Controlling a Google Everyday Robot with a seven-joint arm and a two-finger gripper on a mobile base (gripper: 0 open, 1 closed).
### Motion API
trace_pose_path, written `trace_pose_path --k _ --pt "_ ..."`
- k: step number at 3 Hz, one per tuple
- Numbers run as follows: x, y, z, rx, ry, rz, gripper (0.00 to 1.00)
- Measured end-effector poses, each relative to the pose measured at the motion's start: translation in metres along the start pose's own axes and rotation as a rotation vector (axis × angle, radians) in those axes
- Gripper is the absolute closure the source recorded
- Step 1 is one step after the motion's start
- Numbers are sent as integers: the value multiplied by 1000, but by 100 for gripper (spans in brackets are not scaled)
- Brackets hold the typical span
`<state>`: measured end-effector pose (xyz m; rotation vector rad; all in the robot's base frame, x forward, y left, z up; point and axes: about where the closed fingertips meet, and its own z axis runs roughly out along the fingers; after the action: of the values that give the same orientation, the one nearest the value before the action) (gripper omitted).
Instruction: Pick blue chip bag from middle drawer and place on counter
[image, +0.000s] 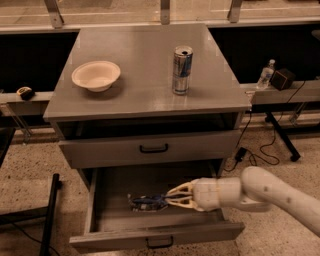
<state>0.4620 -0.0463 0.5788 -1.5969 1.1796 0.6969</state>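
Note:
The blue chip bag (146, 202) is held above the floor of the open middle drawer (105, 222), left of its centre. My gripper (169, 198) reaches into the drawer from the right, well above the floor, with its cream fingers (181, 190) at the bag's right end. The fingers stand on either side of that end. The arm runs off to the lower right. The counter (140, 55) above is a flat grey top.
A cream bowl (96, 75) sits at the counter's left and a silver-and-blue can (182, 70) right of centre. A closed drawer front (150, 148) with a black handle overhangs the open drawer. A water bottle (265, 74) and a black box stand on a ledge at right.

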Motion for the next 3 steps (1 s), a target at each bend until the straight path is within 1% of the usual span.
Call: trace_pose_path --k 1,2,3 --pt "-84 1 -106 128 -83 -96 100" --pt "-113 -12 -191 245 -60 -80 100" --pt "-114 -14 -192 245 -63 -87 100"
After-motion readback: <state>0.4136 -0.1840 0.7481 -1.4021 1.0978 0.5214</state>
